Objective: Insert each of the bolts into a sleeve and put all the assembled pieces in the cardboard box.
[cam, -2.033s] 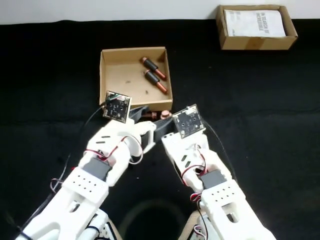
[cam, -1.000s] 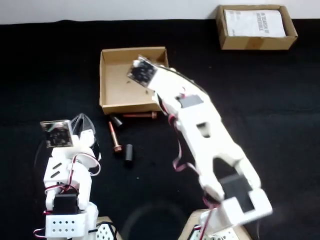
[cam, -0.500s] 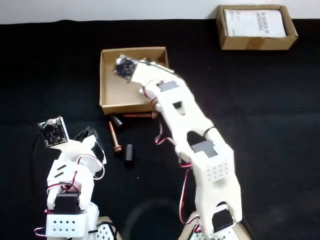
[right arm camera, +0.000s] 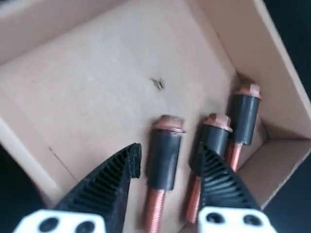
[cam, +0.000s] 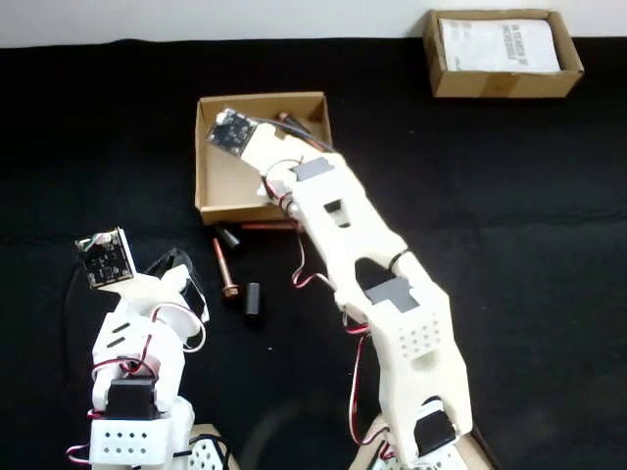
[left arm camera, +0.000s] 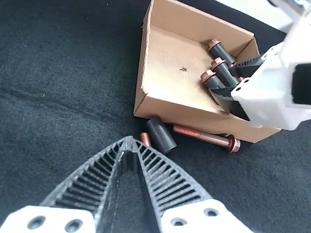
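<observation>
Inside the brown cardboard box (cam: pixel 223 181), three sleeved copper bolts (right arm camera: pixel 163 150) are already dropped, with the right gripper (right arm camera: pixel 168 151) spread wide over them. Two bare copper bolts (cam: pixel 223 266) and two black sleeves (cam: pixel 253 299) are left on the surface (cam: pixel 490 245); the left gripper (left arm camera: pixel 130 145) is pinched closed, empty.

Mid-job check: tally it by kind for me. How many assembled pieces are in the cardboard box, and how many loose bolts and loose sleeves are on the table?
Assembled pieces in the cardboard box: 3
Loose bolts on the table: 2
Loose sleeves on the table: 2
Total: 7
</observation>
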Available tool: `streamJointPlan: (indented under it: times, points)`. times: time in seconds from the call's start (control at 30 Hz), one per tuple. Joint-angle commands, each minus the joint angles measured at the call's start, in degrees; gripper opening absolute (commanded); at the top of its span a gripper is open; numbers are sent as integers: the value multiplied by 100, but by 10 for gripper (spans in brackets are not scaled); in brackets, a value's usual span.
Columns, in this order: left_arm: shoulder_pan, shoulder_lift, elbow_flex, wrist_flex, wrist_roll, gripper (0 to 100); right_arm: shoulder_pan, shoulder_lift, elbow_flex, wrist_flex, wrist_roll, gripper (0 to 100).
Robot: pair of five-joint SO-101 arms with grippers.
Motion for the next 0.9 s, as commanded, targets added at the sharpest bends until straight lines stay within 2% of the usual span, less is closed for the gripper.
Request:
streamJointPlan:
  times: [0.0, 0.2, 0.4, 0.53, 0.6, 0.73, 0.8, 0.87]
  points:
    - [66, -84, 75, 35, 44, 9, 136, -611, -470, 629, -88, 177]
    - [57, -66, 75, 9, 44, 10, -154, -1859, -505, 2545, -237, 177]
    - [31, -66, 75, 9, 44, 10, -611, -3064, -505, 4488, -1565, 177]
    - [4, -57, 75, 9, 44, 10, -1024, -3477, -488, 5411, -2514, 177]
    - [-119, -57, 75, 9, 44, 10, -1147, -3521, -479, 5543, -3279, 177]
    - [-558, -57, 75, 26, 70, 10, -1244, -3389, 110, 5244, -5310, 177]
    - [-840, -57, 75, 70, 70, 10, -1376, -3363, 664, 4971, -5934, 177]
    - [-1226, -57, 75, 202, 70, 10, -1534, -3363, 1288, 4576, -6207, 176]
